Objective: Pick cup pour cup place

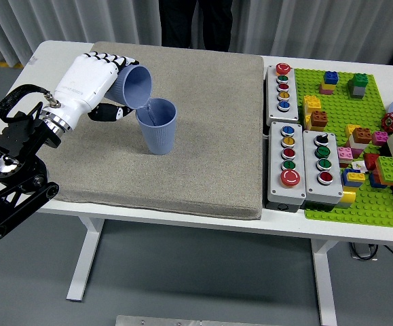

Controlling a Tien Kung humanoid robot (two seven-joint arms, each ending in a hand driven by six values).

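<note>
My left hand [104,85], white with black fingertips, is shut on a blue cup [132,84] tipped on its side, mouth facing right and down. Its rim hangs just above and left of a second blue cup [158,126], which stands upright on the grey mat [203,156]. A thin stream of water runs from the tilted cup into the standing one. The right arm is out of sight.
Three grey button boxes [282,87] [303,166] lie just right of the mat. Beyond them a green baseplate [366,197] carries several bricks. A person [195,24] in dark clothes stands at the far side. The left arm's black linkage [13,176] hangs off the table's left edge.
</note>
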